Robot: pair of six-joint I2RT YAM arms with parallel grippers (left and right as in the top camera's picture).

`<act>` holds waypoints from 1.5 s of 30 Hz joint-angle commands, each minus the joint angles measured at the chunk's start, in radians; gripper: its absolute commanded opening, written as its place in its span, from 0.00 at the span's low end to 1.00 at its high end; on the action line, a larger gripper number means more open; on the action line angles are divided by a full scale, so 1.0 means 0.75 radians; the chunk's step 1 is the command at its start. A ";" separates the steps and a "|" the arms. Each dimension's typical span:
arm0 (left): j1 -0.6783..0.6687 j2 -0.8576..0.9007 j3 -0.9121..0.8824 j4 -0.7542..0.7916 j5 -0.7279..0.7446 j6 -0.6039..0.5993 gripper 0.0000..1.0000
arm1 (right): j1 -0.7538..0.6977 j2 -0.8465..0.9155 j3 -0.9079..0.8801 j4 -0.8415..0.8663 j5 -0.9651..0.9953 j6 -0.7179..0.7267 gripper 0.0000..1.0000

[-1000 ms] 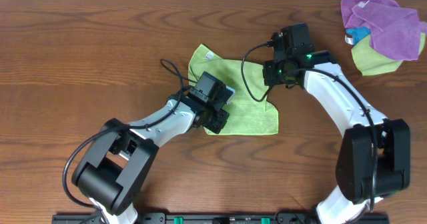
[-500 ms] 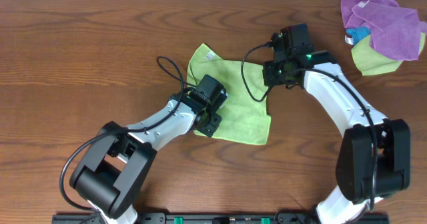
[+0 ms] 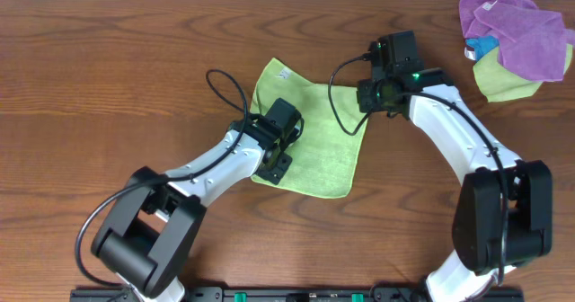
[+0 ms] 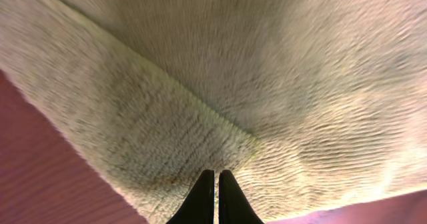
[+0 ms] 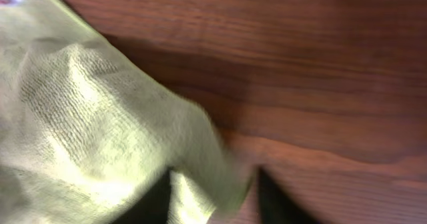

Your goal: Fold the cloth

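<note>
1. The cloth point(image 3: 319, 127) lies on the table point(image 3: 135, 50) near its middle, between the two arms. Its white tag point(image 3: 281, 71) sits at the far corner.
2. The left gripper point(image 3: 275, 163) sits over the cloth's near-left part. In the left wrist view its jaws are pressed together with no gap, and their tips pinch the fabric close to its near edge. A diagonal fold line crosses the cloth just ahead of the tips.
3. The right gripper point(image 5: 213, 184) is at the cloth's right corner. Its jaws stand partly apart, and the corner of the cloth lies loose between them, not clamped.
4. A purple cloth point(image 3: 517, 28) is bunched at the far right corner of the table, well apart from both grippers.
</note>
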 commanded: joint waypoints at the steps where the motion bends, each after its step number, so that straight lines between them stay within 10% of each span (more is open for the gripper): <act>1: -0.004 -0.072 0.050 -0.006 0.037 -0.010 0.05 | 0.006 -0.001 0.037 -0.013 0.079 0.005 0.99; 7: -0.003 -0.156 0.131 -0.006 0.045 -0.005 0.06 | 0.006 -0.001 0.132 -0.094 0.075 0.030 0.93; 12: -0.003 -0.196 0.202 -0.005 0.028 -0.004 0.06 | 0.012 -0.001 0.316 -0.305 -0.066 0.028 0.01; 28: 0.084 -0.122 0.199 -0.068 0.079 0.072 0.06 | 0.169 -0.144 0.280 -0.647 -0.001 0.057 0.01; 45: 0.088 -0.853 -0.208 -0.269 0.253 -0.122 0.06 | 0.219 -1.190 -0.526 -0.604 -0.120 0.246 0.02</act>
